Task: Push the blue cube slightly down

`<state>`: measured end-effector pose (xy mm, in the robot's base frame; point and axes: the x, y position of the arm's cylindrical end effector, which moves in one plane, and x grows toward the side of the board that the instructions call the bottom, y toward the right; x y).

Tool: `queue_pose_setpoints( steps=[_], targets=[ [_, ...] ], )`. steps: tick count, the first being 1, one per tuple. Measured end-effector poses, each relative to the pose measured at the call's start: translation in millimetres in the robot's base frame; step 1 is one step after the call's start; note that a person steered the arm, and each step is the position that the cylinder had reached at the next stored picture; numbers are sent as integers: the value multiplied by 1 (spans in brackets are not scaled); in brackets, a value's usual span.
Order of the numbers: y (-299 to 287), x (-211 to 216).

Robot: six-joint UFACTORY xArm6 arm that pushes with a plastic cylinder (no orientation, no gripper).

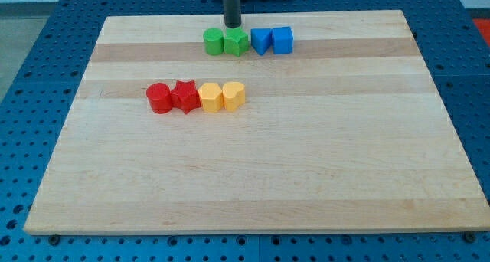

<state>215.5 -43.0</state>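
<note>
Camera view: blue cube (282, 40) near board's (245, 178) top edge

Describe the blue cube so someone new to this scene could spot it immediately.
Find the wooden board, then the row of four blocks near its top edge. The blue cube ends that row on the view's right, well right of my tip. Its neighbour, the other blue block, looks more angled, while the cube shows square faces.

Count on wooden board (253, 178): eight blocks in all, comprising two green blocks (213, 41), two blue blocks (282, 40), two red blocks (159, 97), two yellow blocks (210, 98).
</note>
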Motion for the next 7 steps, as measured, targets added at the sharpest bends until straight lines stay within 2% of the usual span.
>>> queue_pose_setpoints(
  steps=[2, 4, 7],
  targets=[
    [7, 4],
    [47, 9],
    [77, 33]
  ],
)
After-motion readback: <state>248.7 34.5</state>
